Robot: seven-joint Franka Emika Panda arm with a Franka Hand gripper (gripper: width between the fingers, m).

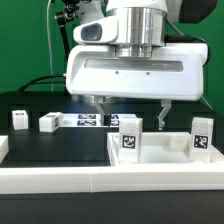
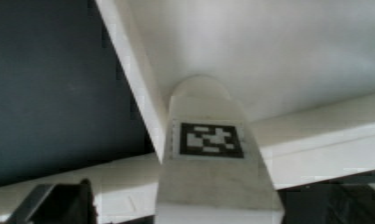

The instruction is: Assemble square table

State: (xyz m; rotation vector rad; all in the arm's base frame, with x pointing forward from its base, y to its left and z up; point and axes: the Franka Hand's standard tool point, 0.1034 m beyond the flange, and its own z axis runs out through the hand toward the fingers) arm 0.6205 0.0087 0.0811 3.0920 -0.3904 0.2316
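Note:
The white square table top [image 1: 165,158] lies at the exterior view's right, rim up. Two tagged white leg posts stand upright on it, one near its left corner [image 1: 130,135] and one at the far right [image 1: 203,138]. My gripper [image 1: 130,108] hangs open just above and behind the left post, its dark fingers [image 1: 97,103] spread wide. In the wrist view that post [image 2: 210,140] runs up between the two fingertips [image 2: 51,205], and my gripper [image 2: 210,212] holds nothing. Two more leg posts, one [image 1: 18,120] and another [image 1: 48,122], lie loose on the black table.
The marker board [image 1: 90,121] lies flat behind the gripper. A long white border rail [image 1: 60,180] runs along the front edge. In the wrist view the black table surface [image 2: 51,90] borders the top's raised rim [image 2: 145,70].

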